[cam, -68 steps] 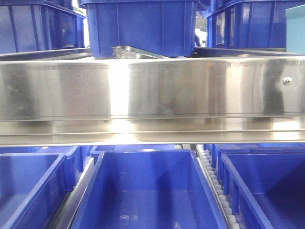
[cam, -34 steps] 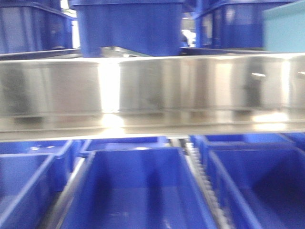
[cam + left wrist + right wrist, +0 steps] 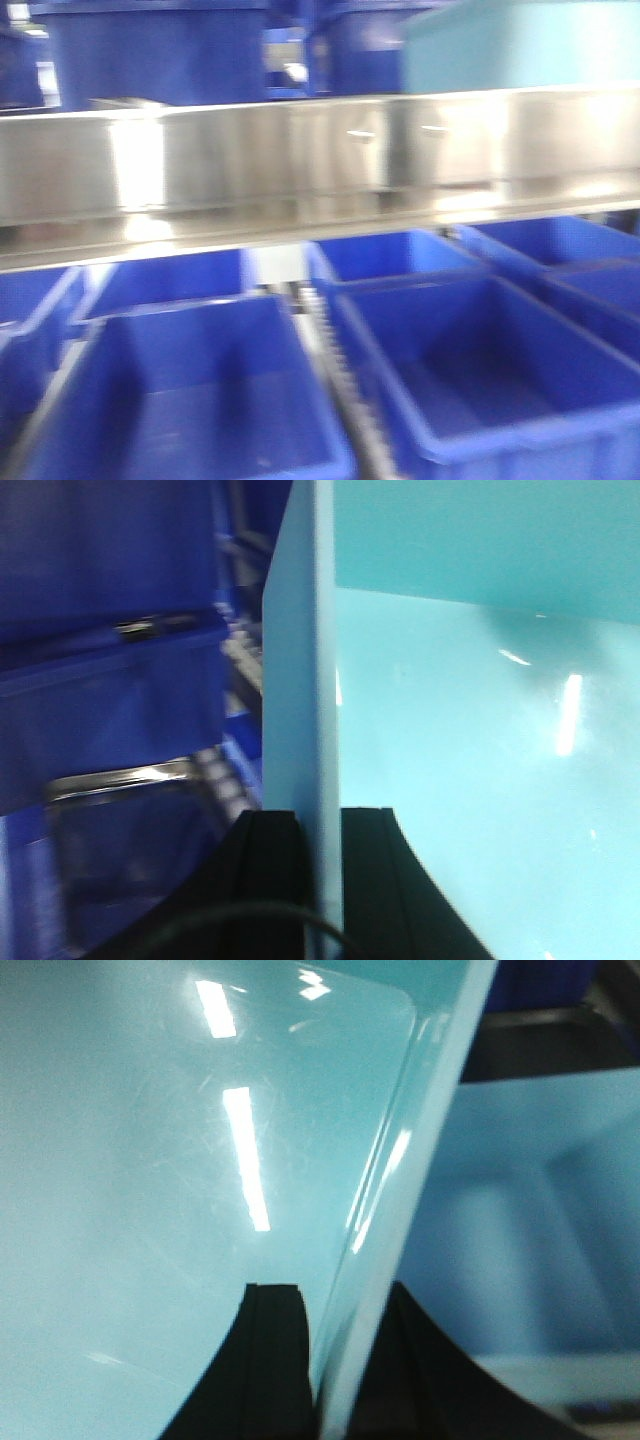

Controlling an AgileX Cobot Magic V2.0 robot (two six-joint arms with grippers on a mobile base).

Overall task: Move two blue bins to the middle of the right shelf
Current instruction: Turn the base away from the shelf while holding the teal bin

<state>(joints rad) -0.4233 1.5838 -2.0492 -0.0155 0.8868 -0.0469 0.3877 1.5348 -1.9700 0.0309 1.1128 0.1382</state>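
Left wrist-mounted view has the left claw (image 3: 322, 825) pinching a wall of a pale blue bin (image 3: 480, 730), one finger on each face. The right claw (image 3: 340, 1300) clamps a pale wall likewise. Farther off in the blurred front view, pale blue plastic shows at upper right above the steel front rail (image 3: 320, 150), with dark blue bins (image 3: 440, 340) below.

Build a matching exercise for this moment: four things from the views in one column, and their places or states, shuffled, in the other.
Things
1. pale cyan bin
2. steel front rail
3. open dark blue bins
4. left gripper

Places or states
A. below the rail, front view
B. fingers either side of a pale cyan wall
C. top right, above the rail
D. spans the front view from side to side

Pairs: 1-C, 2-D, 3-A, 4-B
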